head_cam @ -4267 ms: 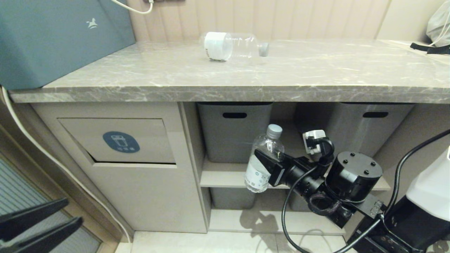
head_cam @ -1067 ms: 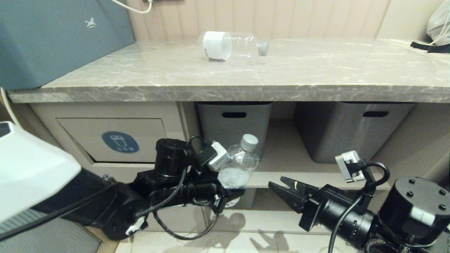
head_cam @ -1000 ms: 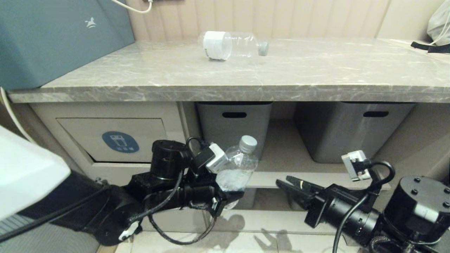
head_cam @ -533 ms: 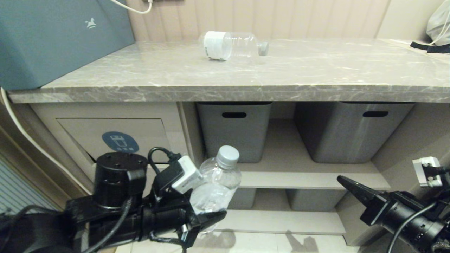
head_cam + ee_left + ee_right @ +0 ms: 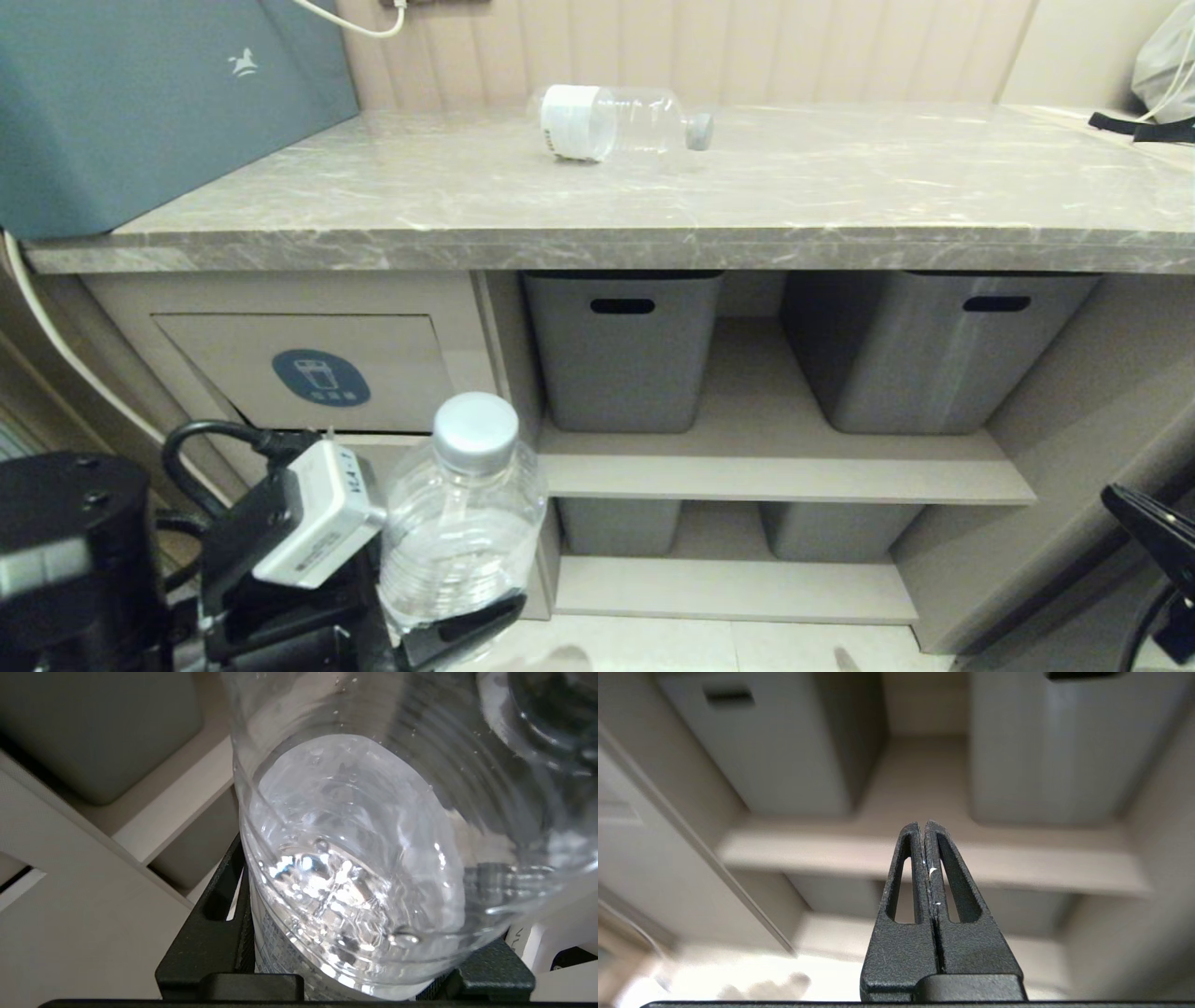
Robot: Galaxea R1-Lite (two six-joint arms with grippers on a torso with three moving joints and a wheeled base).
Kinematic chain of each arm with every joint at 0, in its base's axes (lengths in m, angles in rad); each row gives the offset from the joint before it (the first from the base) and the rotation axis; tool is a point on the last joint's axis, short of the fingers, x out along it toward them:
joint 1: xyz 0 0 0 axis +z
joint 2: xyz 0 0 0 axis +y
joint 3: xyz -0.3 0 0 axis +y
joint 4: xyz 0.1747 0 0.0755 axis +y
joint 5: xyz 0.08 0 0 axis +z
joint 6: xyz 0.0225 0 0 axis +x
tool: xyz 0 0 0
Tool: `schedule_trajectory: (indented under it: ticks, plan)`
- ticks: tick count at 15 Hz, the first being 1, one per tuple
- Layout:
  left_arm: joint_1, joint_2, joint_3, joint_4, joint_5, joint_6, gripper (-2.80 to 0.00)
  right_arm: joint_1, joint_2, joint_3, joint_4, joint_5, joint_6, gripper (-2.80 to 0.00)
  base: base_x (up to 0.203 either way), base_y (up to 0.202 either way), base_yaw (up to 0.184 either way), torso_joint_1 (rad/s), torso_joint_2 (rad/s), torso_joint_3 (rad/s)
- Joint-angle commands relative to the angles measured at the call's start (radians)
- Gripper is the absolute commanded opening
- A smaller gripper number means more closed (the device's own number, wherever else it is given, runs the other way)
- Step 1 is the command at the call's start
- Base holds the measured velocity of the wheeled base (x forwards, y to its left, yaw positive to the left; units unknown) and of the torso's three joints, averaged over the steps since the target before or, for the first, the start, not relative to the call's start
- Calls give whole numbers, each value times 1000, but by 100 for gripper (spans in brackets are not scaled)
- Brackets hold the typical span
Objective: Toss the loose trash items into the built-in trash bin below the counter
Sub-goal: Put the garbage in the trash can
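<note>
A clear water bottle with a grey cap stands nearly upright in my left gripper, low at the front left, below and right of the bin flap. In the left wrist view the bottle fills the space between the black fingers, which are shut on its labelled lower part. The built-in trash bin is a closed beige flap with a blue oval sticker. A second bottle lies on its side on the counter, far back. My right gripper is shut and empty, low at the right edge.
Two grey tubs sit on the open shelf right of the bin cabinet, with more tubs below. A blue-grey box occupies the counter's left end. A white cable hangs down the left side.
The bottle passed from my right gripper to my left. Since then the left arm has carried it left and nearer the head camera, and the right arm has drawn back to the lower right.
</note>
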Motion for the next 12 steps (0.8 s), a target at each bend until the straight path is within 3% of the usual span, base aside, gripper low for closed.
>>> schedule_trajectory:
  ticks: [1, 3, 5, 6, 7, 12]
  plan:
    - [0, -43, 8, -4, -4, 0, -280, -15, -333, -2, 368, 5, -41, -280, 0, 0, 0, 0, 0, 0]
    - [0, -41, 3, 0, -9, -11, -280, -21, -551, -18, 671, 22, -95, -280, 0, 0, 0, 0, 0, 0]
    - [2, -28, 3, 7, -11, -16, -280, -28, -646, -11, 835, 33, -128, -280, 0, 0, 0, 0, 0, 0]
    - [8, -33, 10, 15, -11, -19, -280, -31, -643, -10, 905, 25, -107, -280, 0, 0, 0, 0, 0, 0]
    - [9, -38, 16, 25, -11, -29, -280, -34, -626, -8, 957, 15, -88, -280, 0, 0, 0, 0, 0, 0]
    - [11, -32, 16, 36, -11, -37, -280, -34, -627, -7, 957, 16, -93, -280, 0, 0, 0, 0, 0, 0]
